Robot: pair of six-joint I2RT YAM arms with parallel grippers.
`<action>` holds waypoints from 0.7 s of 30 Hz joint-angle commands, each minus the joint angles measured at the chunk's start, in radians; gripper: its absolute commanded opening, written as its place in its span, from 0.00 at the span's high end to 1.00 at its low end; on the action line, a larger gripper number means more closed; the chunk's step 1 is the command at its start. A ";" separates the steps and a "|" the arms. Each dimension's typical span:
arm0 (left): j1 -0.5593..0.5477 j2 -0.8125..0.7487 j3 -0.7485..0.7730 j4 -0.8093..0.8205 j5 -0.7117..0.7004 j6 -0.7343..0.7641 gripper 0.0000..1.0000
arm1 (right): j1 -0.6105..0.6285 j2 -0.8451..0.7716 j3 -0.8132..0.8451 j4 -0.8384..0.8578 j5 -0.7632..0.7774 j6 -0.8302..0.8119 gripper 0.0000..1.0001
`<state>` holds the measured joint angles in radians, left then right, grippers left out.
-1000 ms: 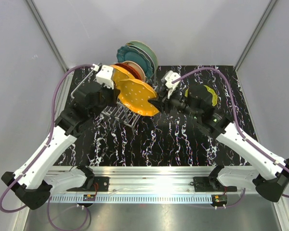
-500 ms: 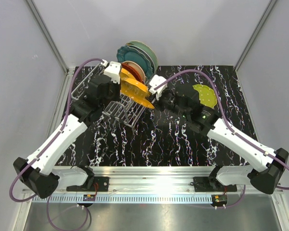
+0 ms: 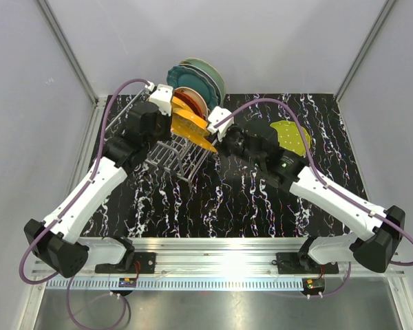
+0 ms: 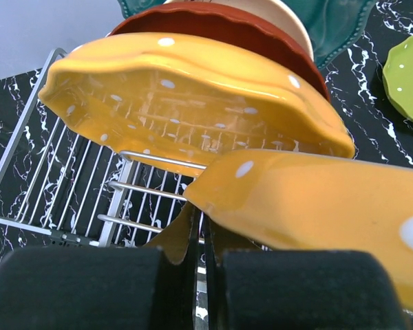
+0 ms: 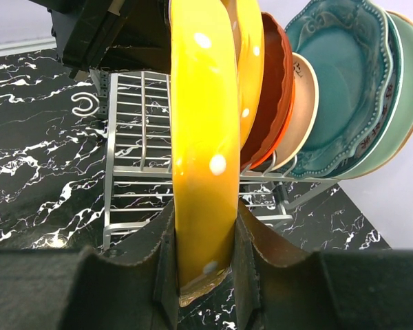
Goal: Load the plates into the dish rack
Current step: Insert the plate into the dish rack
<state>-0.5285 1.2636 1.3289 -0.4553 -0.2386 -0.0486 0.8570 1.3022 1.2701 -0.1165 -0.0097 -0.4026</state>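
Observation:
My right gripper (image 5: 203, 227) (image 3: 217, 134) is shut on the rim of a dotted orange-yellow plate (image 5: 199, 137) (image 3: 196, 130), which it holds upright and edge-on over the dish rack (image 3: 166, 155) (image 5: 131, 137). Just behind it a second orange-yellow plate (image 5: 253, 62) (image 4: 193, 103) stands in the rack. After that come the red-orange (image 5: 272, 96), cream-centred (image 5: 303, 117), dark teal (image 5: 337, 82) and mint green (image 5: 407, 89) plates. My left gripper (image 4: 201, 227) (image 3: 171, 117) is shut with nothing in it, right under the held plate's far rim (image 4: 296, 199). A dotted lime green plate (image 3: 292, 134) lies flat on the table.
The rack's front slots (image 4: 69, 206) towards the left are bare wire. A small hook (image 5: 86, 105) lies on the black marbled table (image 3: 248, 199) beside the rack. Grey walls close in the back and both sides.
The held plate has tipped further upright over the rack. Both arms have closed in on the rack. The jaws of both stand as before.

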 commanded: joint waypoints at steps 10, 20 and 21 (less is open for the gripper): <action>0.070 0.002 0.061 0.176 0.054 0.015 1.00 | 0.051 0.048 0.090 0.089 -0.142 0.031 0.96; 0.136 0.014 0.052 0.176 0.105 -0.010 1.00 | 0.050 0.086 0.137 0.074 -0.127 0.036 0.79; 0.139 0.017 0.050 0.176 0.107 -0.014 1.00 | 0.051 0.088 0.137 0.072 -0.122 0.036 0.78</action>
<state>-0.4126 1.2785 1.3289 -0.4683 -0.1413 -0.0570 0.8661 1.4059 1.3384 -0.0933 -0.0154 -0.3664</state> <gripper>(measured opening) 0.005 0.353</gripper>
